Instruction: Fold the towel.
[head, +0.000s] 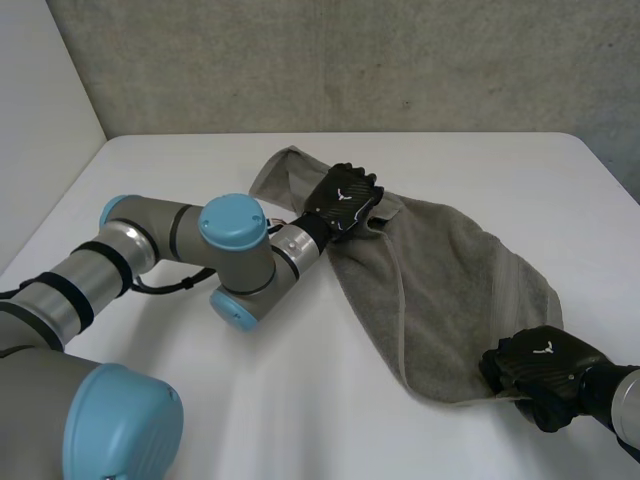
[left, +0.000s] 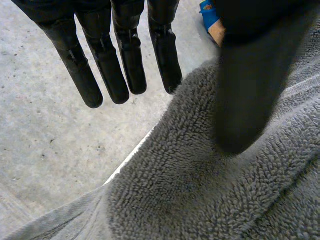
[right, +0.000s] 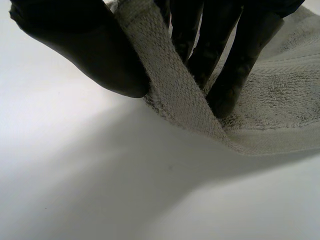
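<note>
Head view: we are seeing the grey towel (head: 440, 290) lying rumpled and slantwise on the white worktop (head: 300, 400), with our left hand (head: 345, 200) resting at its far end and our right hand (head: 540, 365) at its near edge. Along the left wrist we are finding that hand released, its fingers (left: 125, 65) stretching straight out clear of the cloth while the thumb (left: 247, 90) is lying over it. Our right hand is grasping the towel, pinching its hemmed edge between thumb and fingers.
</note>
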